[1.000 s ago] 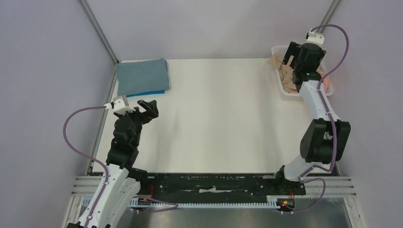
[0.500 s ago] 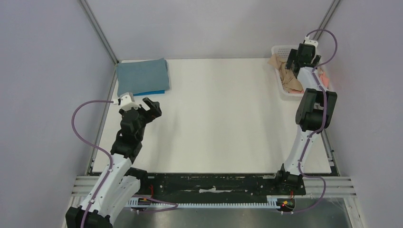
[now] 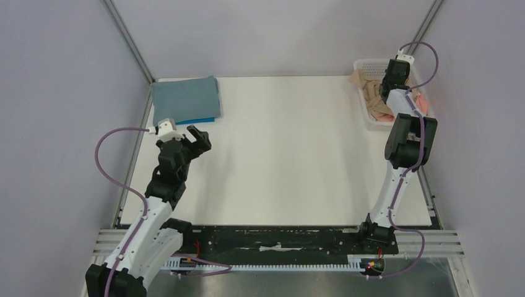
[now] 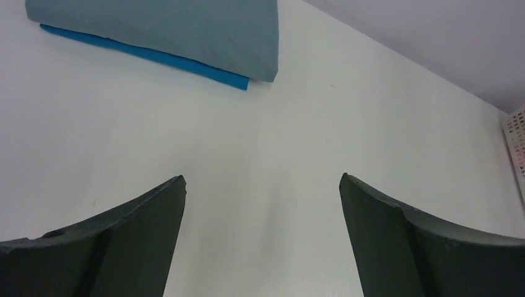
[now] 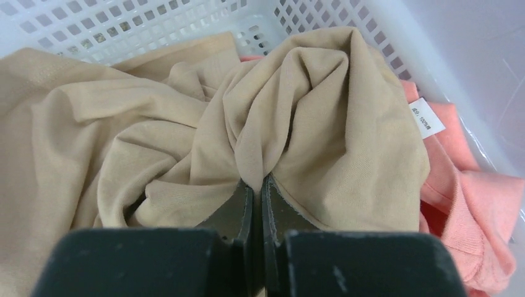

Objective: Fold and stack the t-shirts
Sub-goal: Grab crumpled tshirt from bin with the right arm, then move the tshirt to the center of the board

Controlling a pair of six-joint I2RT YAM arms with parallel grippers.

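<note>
A crumpled tan t-shirt [image 5: 124,136] fills the white basket [image 5: 155,18], with a salmon-pink t-shirt [image 5: 477,204] beneath it on the right. My right gripper [image 5: 257,182] is shut on a fold of the tan t-shirt, down inside the basket [image 3: 365,65] at the table's far right. A slate-blue t-shirt [image 3: 186,98] lies folded on a bright blue t-shirt [image 3: 201,120] at the far left corner; the wrist view shows the same slate-blue t-shirt [image 4: 167,31] over the bright blue one [image 4: 155,57]. My left gripper [image 4: 262,179] hangs open over bare table, near that stack [image 3: 193,141].
Purple-grey walls and metal frame posts close in the white table [image 3: 285,154] on three sides. The black rail with both arm bases runs along the near edge [image 3: 278,238].
My right gripper dropped into the basket and closed on the tan t-shirt. My left arm shifted slightly toward the table's middle and stayed open.
</note>
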